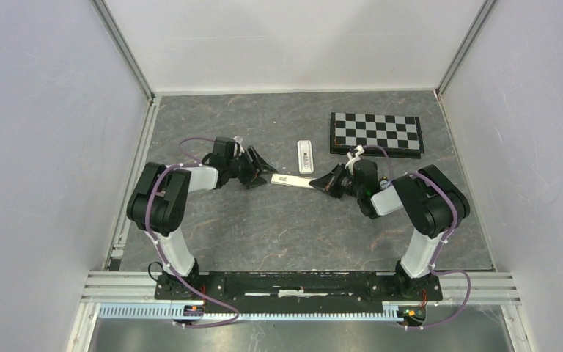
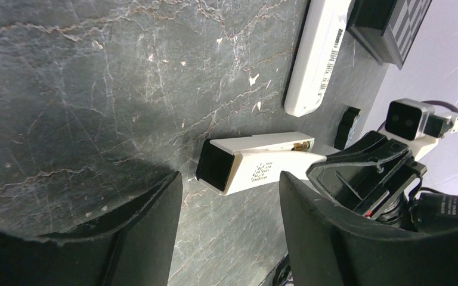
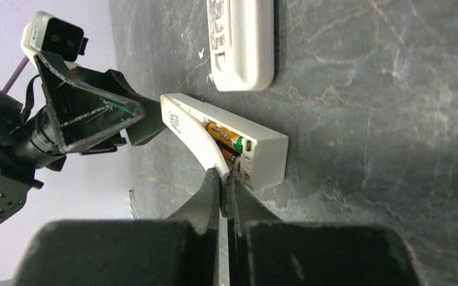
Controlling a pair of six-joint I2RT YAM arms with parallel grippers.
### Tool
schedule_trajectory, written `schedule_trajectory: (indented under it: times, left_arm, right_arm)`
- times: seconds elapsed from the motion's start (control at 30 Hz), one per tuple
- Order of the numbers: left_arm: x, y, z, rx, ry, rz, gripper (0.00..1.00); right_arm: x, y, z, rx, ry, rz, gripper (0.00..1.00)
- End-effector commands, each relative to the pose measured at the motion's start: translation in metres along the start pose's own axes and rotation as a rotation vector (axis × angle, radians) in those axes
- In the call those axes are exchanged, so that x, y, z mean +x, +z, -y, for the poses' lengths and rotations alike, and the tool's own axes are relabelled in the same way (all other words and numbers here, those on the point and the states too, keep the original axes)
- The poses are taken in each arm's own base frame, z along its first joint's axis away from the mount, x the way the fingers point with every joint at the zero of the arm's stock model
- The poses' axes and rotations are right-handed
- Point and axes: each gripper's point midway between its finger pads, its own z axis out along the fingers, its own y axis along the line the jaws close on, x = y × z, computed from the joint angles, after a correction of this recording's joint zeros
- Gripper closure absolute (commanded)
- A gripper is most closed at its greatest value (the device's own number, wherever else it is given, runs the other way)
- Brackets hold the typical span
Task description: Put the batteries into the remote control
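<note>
Grey marbled tabletop (image 1: 278, 227). We note left gripper (image 1: 258, 170) jaws half apart, facing one end of a slim white bar (image 1: 292, 180). Right gripper (image 3: 223, 179) jaws are pressed together at its other end, where batteries (image 3: 226, 138) sit in an open recess. Remote control (image 1: 305, 155) lies just beyond.

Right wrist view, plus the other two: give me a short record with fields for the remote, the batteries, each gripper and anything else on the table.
remote: slim white remote lying on the table between the grippers, battery recess open
batteries: two batteries in the recess, one partly hidden by the lid
left gripper: left gripper open, jaws either side of the remote's dark end, not touching
right gripper: right gripper shut, tips at the remote's corner by the lid
other: rounded white handset lying apart; checkerboard far right
</note>
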Motion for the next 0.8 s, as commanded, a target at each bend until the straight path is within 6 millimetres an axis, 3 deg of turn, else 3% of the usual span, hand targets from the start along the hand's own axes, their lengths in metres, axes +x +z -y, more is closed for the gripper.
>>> schedule_trajectory:
  times: [0.0,0.17,0.27,0.77]
  left_arm:
    - [-0.003,0.003,0.003,0.013,0.056,-0.01,0.35]
    - [-0.002,0.003,-0.001,-0.012,0.066,-0.019,0.37]
    - [-0.003,0.003,-0.003,-0.021,0.07,-0.02,0.37]
    - [-0.011,0.007,-0.002,-0.035,0.072,-0.001,0.36]
  right_arm:
    - [-0.013,0.005,0.018,0.129,-0.083,-0.007,1.0]
    - [-0.023,0.006,0.038,0.318,-0.169,-0.086,1.0]
    - [-0.032,0.005,0.038,0.358,-0.225,-0.102,1.0]
    - [-0.04,0.006,0.047,0.4,-0.283,-0.136,1.0]
